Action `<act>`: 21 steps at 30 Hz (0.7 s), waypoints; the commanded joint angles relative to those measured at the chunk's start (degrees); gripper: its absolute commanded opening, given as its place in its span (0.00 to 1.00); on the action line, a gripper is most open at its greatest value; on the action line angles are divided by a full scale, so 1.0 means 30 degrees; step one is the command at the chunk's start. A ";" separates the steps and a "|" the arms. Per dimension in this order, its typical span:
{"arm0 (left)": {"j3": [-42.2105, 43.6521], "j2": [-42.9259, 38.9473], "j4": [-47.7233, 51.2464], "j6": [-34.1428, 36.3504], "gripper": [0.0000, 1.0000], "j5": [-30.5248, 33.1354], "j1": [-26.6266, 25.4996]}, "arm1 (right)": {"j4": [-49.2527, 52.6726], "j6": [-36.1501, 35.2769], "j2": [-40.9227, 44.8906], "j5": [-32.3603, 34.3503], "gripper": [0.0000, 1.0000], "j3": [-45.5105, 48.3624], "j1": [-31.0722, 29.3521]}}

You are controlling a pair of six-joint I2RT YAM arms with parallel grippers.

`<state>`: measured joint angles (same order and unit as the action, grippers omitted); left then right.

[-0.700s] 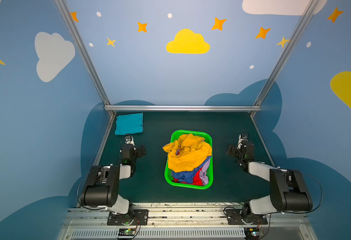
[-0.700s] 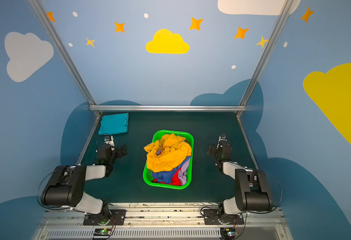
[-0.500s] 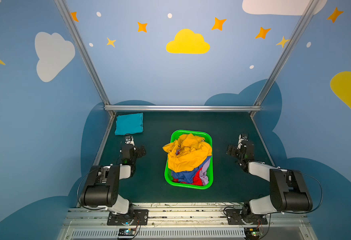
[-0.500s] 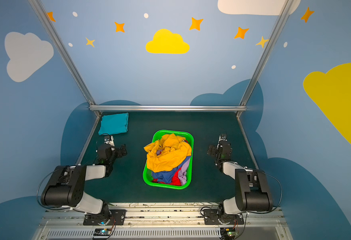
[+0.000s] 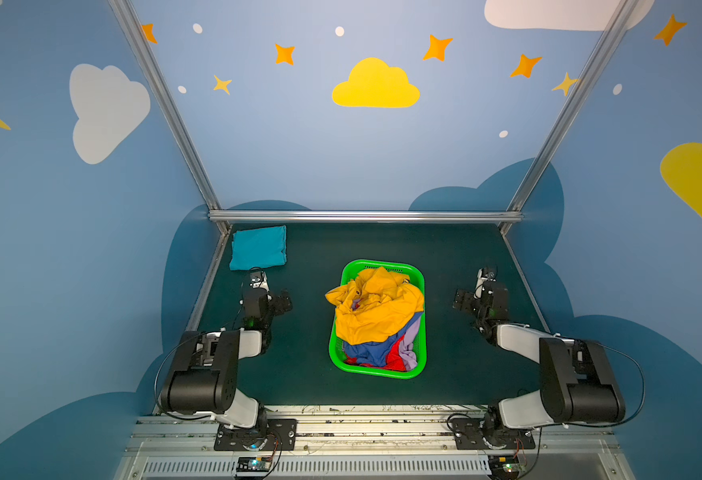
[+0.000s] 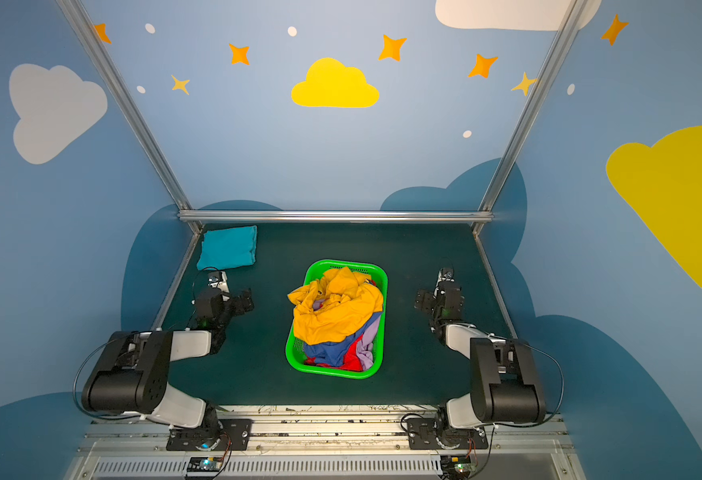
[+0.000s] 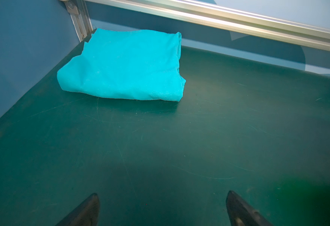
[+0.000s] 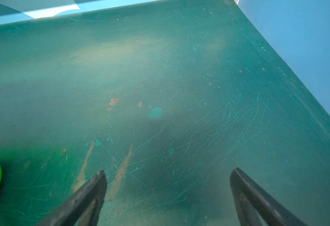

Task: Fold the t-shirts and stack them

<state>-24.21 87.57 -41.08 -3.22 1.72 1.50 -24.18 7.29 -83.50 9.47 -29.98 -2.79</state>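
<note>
Both top views: teal t-shirt (image 5: pixel 259 248) was logged folded, behind-left of basket (image 5: pixel 382 372); mustard t-shirt (image 5: pixel 376 316) heaped inside. Left gripper (image 7: pixel 162 195), right gripper (image 8: pixel 168 172) spread wide, empty, flanking basket. Nothing was moved since earlier views; next pick judged pending

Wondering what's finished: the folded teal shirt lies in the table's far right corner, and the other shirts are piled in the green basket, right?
Wrong side: the folded teal shirt lies in the far left corner of the table, as both top views show. The other shirts are piled in the green basket.
</note>
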 commanded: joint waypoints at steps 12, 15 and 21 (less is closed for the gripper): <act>-0.0232 -0.0432 0.0178 0.0133 1.00 0.0402 -0.0081 | 0.0445 -0.0257 0.0754 0.0015 0.99 -0.0339 -0.0195; -0.1562 -0.2046 0.3563 0.0234 1.00 0.2848 -0.0955 | 0.3220 -0.0422 0.2072 0.1346 0.98 -0.1433 -0.0941; -0.3151 -0.5556 0.7226 -0.0481 1.00 0.5624 -0.2684 | 0.6482 0.1669 0.5712 0.4871 0.99 -0.2123 -0.2620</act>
<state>-31.48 74.74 -26.57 -3.27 12.88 -5.15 -12.08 8.60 -70.22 18.59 -33.71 -9.26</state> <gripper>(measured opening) 0.998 0.985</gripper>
